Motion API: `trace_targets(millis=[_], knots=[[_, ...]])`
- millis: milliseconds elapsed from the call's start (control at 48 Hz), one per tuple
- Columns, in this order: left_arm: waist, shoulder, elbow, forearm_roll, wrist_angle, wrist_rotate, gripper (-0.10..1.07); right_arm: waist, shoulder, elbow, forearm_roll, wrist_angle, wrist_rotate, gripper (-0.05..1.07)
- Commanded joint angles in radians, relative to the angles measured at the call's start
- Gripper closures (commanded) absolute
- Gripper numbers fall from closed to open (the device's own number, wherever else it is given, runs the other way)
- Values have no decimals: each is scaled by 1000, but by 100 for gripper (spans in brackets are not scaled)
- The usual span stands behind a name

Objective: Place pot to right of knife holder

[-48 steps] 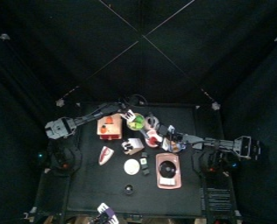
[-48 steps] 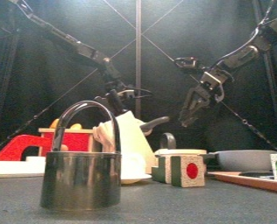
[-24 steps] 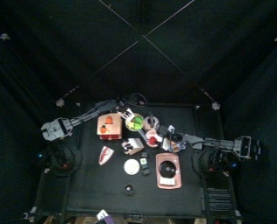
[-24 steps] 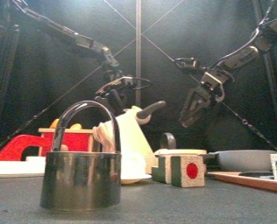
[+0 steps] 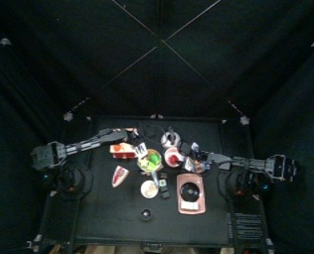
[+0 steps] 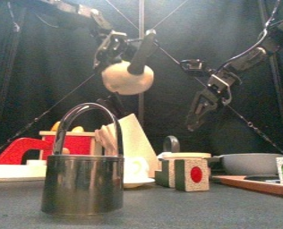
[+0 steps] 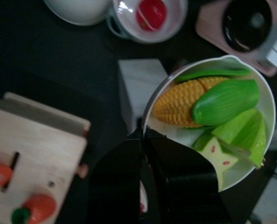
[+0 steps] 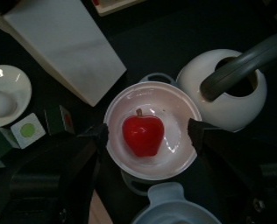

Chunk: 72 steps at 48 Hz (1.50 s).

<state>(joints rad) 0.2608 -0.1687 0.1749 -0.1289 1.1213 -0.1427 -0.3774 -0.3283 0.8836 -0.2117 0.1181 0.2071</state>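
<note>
My left gripper (image 7: 152, 156) is shut on the rim of the pot (image 7: 217, 109), a pale-sided round pot filled with green and yellow toy vegetables. It hangs tilted high above the table in the front view (image 6: 128, 79), handle up. In the top view the pot (image 5: 149, 159) is over the table's middle, right of the orange box. The knife holder (image 5: 120, 176), a pale wedge, is hidden under it from above and stands below the pot in the front view (image 6: 132, 143). My right gripper (image 8: 147, 175) is open above the red-and-white bowl (image 8: 147, 131).
An orange box (image 5: 122, 150) sits at the back left, a white disc (image 5: 149, 189) and a pink tray (image 5: 191, 191) near the front. A metal bucket (image 6: 84, 174) and a small painted block (image 6: 186, 172) stand close to the front edge.
My left gripper has lifted the pot high off the table and carried it from the back toward the middle. The right arm has hardly moved.
</note>
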Motion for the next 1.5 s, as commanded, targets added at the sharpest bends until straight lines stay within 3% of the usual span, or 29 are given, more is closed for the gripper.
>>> trace_targets(millis=[0, 188, 354, 500, 792, 1083, 1354, 1479], knots=[[-37, -86, 57, -2, -5, -31, 53, -3, -25, -8, 8, -6, 2, 1], [-160, -212, 239, 2, -40, -69, 53, -3, -25, -12, 11, -9, 2, 1], [-275, -327, 397, 9, -138, -69, 53, 0, -25, -9, 11, -14, 2, 1], [-299, -379, 505, -17, -221, -86, 53, 3, -25, -12, 15, -14, 3, 1], [-302, -357, 643, -35, -285, -95, 53, 6, -11, -15, 35, -34, 2, 1], [-308, -311, 727, -49, -534, -94, 53, 6, 18, -21, 32, -38, 2, 1], [-314, -183, 709, -77, -565, -91, 52, 8, 35, -32, 29, -38, 2, 1], [-314, -137, 698, -44, -569, -89, 52, 8, 35, -32, 28, -38, 0, 1]])
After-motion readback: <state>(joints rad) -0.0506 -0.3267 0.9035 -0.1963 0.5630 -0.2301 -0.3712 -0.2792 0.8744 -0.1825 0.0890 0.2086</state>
